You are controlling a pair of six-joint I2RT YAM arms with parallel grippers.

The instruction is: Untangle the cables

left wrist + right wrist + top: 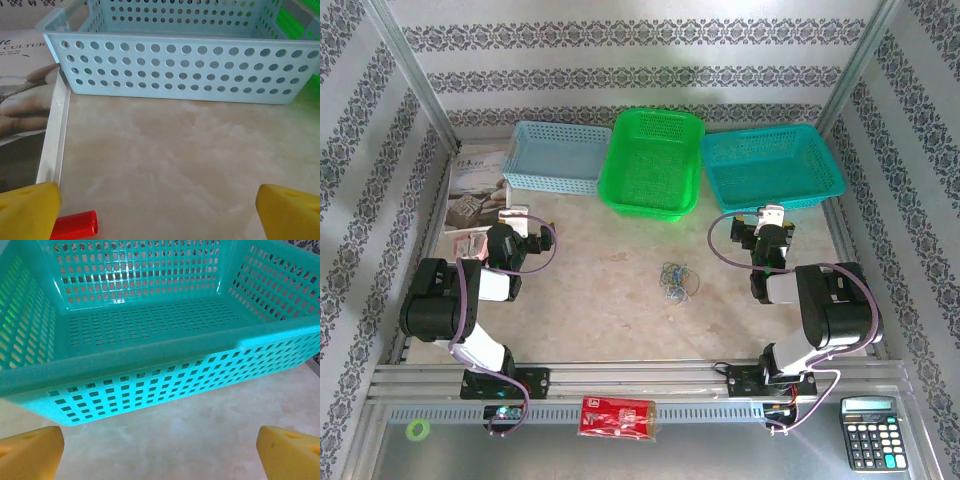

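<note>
Lying mid-table, cables point(678, 280) sit at 4 o'clock from L gripper point(159, 209) & 8 o'clock from R gripper point(160, 450), well apart; both spread wide, holding nothing.

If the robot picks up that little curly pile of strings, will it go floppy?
Probably floppy: the clump of thin curly pale-blue and tan cables lies in loose loops. It looks light, and overlapping strands would likely lift together.
</note>
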